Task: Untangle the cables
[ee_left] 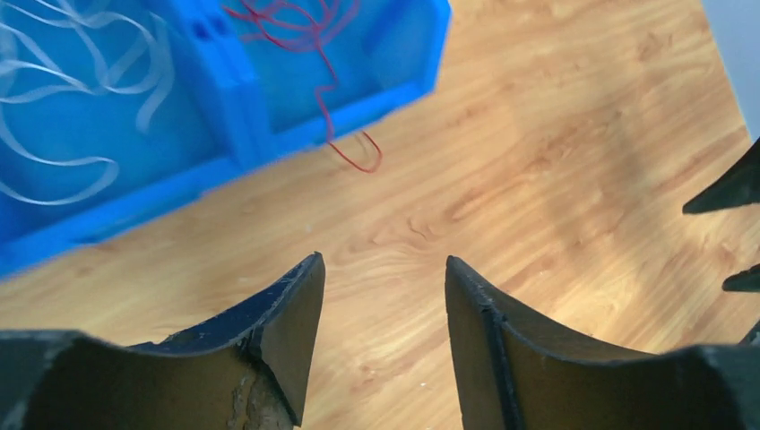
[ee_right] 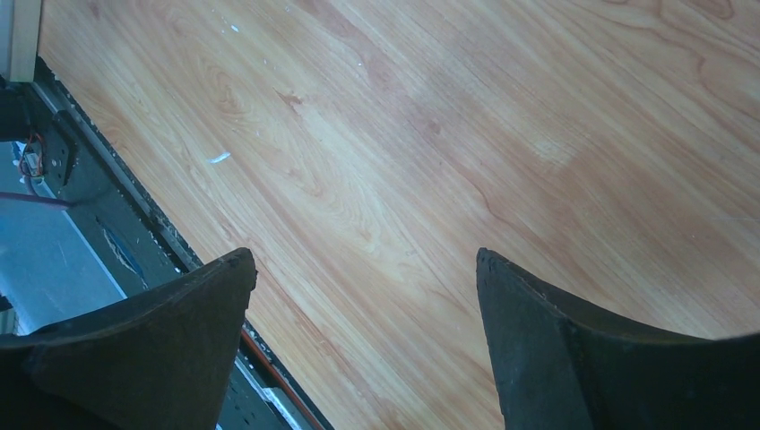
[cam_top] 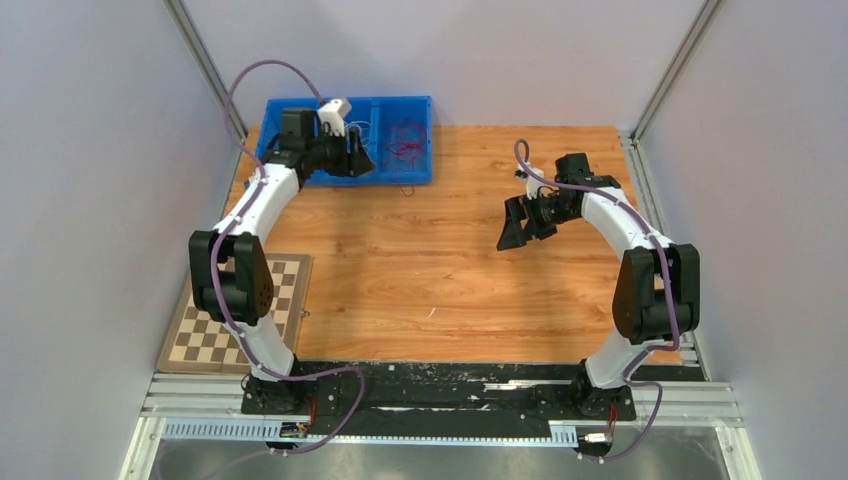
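Red cables (cam_top: 405, 140) lie tangled in the right compartment of a blue bin (cam_top: 420, 175). White cables (cam_top: 365, 128) lie in the compartment beside it. In the left wrist view the white cables (ee_left: 76, 85) loop at the left and the red cables (ee_left: 300, 22) sit at the top. One red strand (ee_left: 357, 159) hangs over the bin's front wall (ee_left: 134, 206) onto the wood. My left gripper (cam_top: 362, 160) (ee_left: 384, 264) hovers at the bin's near edge, open and empty. Out over the table's right half, my right gripper (cam_top: 512, 228) (ee_right: 366, 260) is open and empty.
A chessboard (cam_top: 235, 315) lies at the table's near left corner, by the left arm's base. A tiny red scrap (cam_top: 432, 312) and a white fleck (ee_right: 218, 158) lie on the wooden table (cam_top: 440, 270). The black rail (ee_right: 99, 197) marks the table's near edge.
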Controlling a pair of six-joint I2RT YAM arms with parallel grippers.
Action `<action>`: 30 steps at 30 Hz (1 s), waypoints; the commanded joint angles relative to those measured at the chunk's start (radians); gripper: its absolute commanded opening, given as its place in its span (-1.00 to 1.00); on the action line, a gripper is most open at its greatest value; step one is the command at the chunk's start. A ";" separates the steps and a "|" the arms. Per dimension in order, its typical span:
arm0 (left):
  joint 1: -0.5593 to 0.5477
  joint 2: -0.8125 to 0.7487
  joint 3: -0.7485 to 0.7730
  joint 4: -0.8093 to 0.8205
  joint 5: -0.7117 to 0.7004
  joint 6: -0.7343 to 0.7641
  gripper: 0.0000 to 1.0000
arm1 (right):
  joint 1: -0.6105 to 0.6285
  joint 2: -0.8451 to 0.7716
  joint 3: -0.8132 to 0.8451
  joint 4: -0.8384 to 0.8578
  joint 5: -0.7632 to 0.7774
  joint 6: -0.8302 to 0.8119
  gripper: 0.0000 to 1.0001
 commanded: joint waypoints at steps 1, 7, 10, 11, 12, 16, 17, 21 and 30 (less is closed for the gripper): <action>-0.068 -0.023 -0.133 0.138 -0.096 -0.133 0.17 | -0.005 -0.012 0.029 0.002 -0.034 0.006 0.82; -0.148 0.017 -0.257 0.389 -0.187 -0.226 0.03 | -0.003 -0.045 -0.005 0.002 -0.010 0.001 0.82; -0.161 0.072 -0.249 0.450 -0.202 -0.273 0.03 | -0.003 -0.059 -0.021 0.000 0.007 -0.003 0.82; -0.166 0.102 -0.241 0.461 -0.213 -0.296 0.04 | -0.005 -0.065 -0.026 0.000 0.013 -0.004 0.82; -0.169 0.117 -0.237 0.467 -0.220 -0.306 0.09 | -0.004 -0.069 -0.031 0.001 0.018 -0.005 0.82; -0.174 0.183 -0.222 0.524 -0.255 -0.338 0.15 | -0.004 -0.083 -0.051 -0.002 0.040 -0.008 0.82; -0.175 0.207 -0.208 0.534 -0.261 -0.339 0.15 | -0.006 -0.084 -0.056 -0.003 0.043 -0.009 0.82; -0.180 0.267 -0.179 0.567 -0.268 -0.353 0.13 | -0.004 -0.081 -0.058 -0.009 0.056 -0.014 0.82; -0.220 0.372 -0.075 0.578 -0.275 -0.421 0.11 | -0.005 -0.050 -0.051 -0.018 0.065 -0.016 0.81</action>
